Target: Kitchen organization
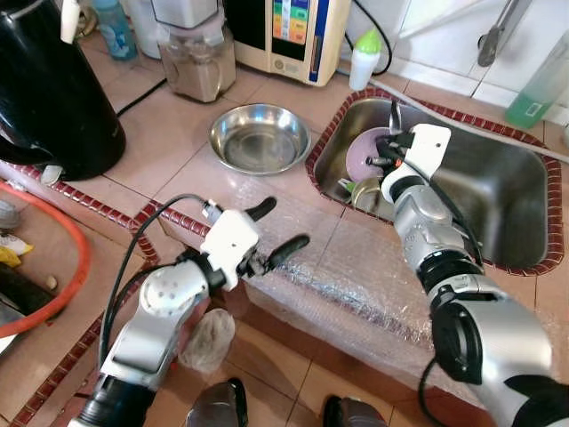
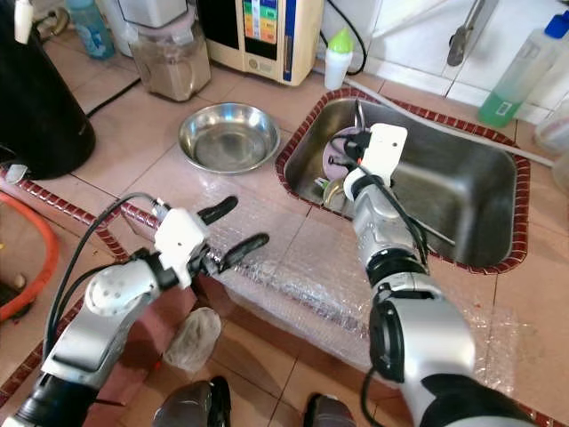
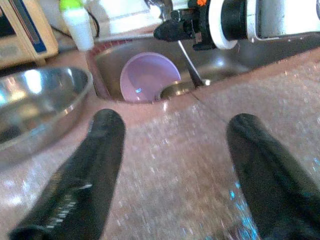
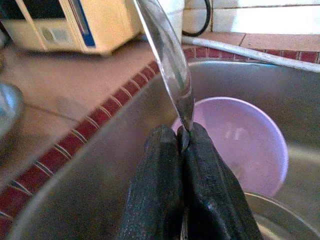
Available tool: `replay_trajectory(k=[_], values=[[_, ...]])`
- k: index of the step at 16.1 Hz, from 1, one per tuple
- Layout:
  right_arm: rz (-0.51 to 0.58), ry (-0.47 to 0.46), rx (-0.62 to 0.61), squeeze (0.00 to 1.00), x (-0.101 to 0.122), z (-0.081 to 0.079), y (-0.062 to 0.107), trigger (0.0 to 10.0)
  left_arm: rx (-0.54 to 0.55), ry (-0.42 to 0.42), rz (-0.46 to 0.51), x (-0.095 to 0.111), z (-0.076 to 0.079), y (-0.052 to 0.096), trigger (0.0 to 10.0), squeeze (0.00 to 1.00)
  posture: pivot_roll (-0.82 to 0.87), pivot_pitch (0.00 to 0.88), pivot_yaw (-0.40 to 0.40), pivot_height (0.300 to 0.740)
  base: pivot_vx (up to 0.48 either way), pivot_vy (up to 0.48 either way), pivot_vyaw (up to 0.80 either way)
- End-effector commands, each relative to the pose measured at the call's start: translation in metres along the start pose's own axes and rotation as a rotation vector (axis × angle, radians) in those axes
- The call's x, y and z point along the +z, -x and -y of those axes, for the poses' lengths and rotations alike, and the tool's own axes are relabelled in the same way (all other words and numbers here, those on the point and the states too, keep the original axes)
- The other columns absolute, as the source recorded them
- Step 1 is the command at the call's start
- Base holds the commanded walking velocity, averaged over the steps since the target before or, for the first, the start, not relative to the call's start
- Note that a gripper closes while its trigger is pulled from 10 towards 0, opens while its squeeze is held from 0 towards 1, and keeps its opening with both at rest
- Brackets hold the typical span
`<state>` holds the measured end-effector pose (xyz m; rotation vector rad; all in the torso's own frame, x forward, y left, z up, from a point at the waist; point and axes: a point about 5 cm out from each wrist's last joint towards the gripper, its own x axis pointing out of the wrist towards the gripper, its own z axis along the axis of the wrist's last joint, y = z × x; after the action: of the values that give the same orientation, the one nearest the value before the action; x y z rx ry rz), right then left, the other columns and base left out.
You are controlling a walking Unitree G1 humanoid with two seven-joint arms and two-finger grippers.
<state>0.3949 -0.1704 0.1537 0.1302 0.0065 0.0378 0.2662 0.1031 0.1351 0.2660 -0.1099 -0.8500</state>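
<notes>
Right gripper (image 4: pixel 181 142) reaching into the steel sink (image 1: pixel 498 191) at its near-left end, fingers (image 4: pixel 155 190) pressed tight together on a thin metal utensil (image 4: pixel 167 60), probably a knife or a spoon handle, though which cannot be told. Blade-like strip rising steeply from the fingertips, tilted toward the cream appliance (image 1: pixel 289 36) standing at the back of the table (image 1: pixel 169 133). Just behind the pinched tips, a lilac plastic bowl (image 4: pixel 240 140) lying tilted against the sink's left wall, with the rim of a round metal vessel (image 4: pixel 270 215) beside it, lower in the basin. Left gripper (image 1: pixel 271 233) held above the table's front edge, over a sheet of clear bubble wrap (image 1: pixel 356 267) spread along that edge, fingers (image 3: pixel 95 170) spread wide apart and holding nothing, aimed toward the sink. Empty steel bowl (image 1: pixel 259 138) upright on the tiles just left of the sink, between the left gripper and a clear plastic storage jar. Small white bottle with a green cap (image 1: pixel 363 58) next to the cream appliance, near the sink's back-left corner. Green liquid bottle (image 2: pixel 516 76) at the back right. Large black kettle-like pot (image 1: pixel 53 89) at the far left, an orange hoop (image 1: pixel 62 267) below it. Crumpled plastic bag (image 1: pixel 206 340) on the floor under the left arm.
</notes>
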Motion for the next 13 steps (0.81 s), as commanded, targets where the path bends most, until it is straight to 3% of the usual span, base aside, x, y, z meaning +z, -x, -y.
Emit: replay_trajectory(k=[1, 2, 3, 8, 13], values=[[-0.001, 0.062, -0.006, 0.0, 0.003, 0.002, -0.001, 2.0, -0.013, -0.008, 0.004, 0.004, 0.002, 0.001, 10.0, 1.0, 0.15, 0.176, -0.005, 0.74, 0.0, 0.0, 0.0], [-0.032, 0.105, -0.011, 0.89, -0.004, 0.003, 0.0, 9.3, -0.014, -0.007, 0.002, 0.005, 0.002, 0.0, 10.0, 1.0, 0.15, 0.174, -0.006, 0.74, 0.0, 0.0, 0.0], [-0.048, 0.126, -0.015, 1.0, -0.007, 0.004, 0.002, 10.0, -0.014, -0.007, 0.0, 0.006, 0.002, 0.0, 10.0, 1.0, 0.15, 0.174, -0.006, 0.74, 0.0, 0.0, 0.0], [-0.099, 0.074, 0.009, 1.0, -0.026, 0.005, 0.009, 10.0, -0.016, -0.006, 0.0, 0.01, -0.001, -0.006, 10.0, 1.0, 0.12, 0.154, 0.0, 0.74, 0.0, 0.0, 0.0], [-0.069, 0.039, 0.052, 1.0, -0.028, 0.003, 0.012, 10.0, -0.006, -0.009, 0.008, 0.01, -0.007, -0.012, 10.0, 1.0, 0.1, 0.121, -0.004, 0.74, 0.0, 0.0, 0.0]])
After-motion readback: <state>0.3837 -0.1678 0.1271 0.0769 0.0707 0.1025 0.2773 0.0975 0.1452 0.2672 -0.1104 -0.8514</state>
